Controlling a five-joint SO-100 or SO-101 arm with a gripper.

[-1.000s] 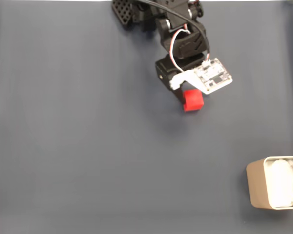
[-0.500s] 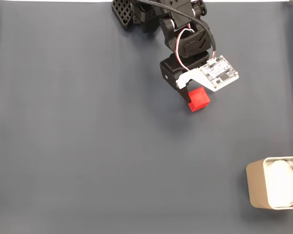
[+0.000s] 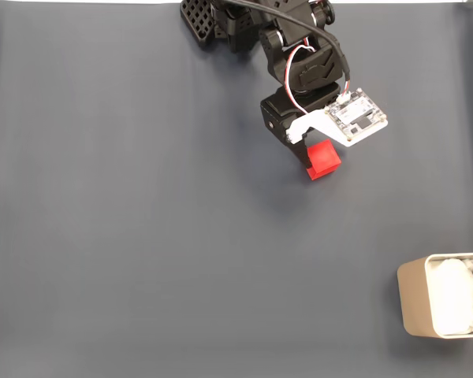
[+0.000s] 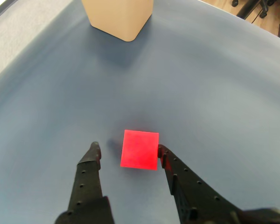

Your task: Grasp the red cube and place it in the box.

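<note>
The red cube (image 4: 140, 149) lies on the dark blue mat between my fingers in the wrist view. It touches the right finger (image 4: 164, 158), while a gap separates it from the left finger (image 4: 92, 156). My gripper (image 4: 128, 150) is open around it. From the fixed view, the cube (image 3: 324, 158) shows just below the white camera board, with the gripper (image 3: 314, 164) at the upper middle of the mat. The beige box (image 3: 416, 297) sits at the lower right edge, white lining inside. Its corner (image 4: 117, 17) also shows far ahead in the wrist view.
The arm's black base (image 3: 221, 20) stands at the top edge of the mat (image 3: 142, 220). A wide stretch of bare mat lies between the cube and the box. Beyond the mat, a light floor (image 4: 23, 28) shows at the wrist view's upper left.
The gripper has swung a little to the right, and the red cube has shifted right with it and turned slightly. The box has not moved.
</note>
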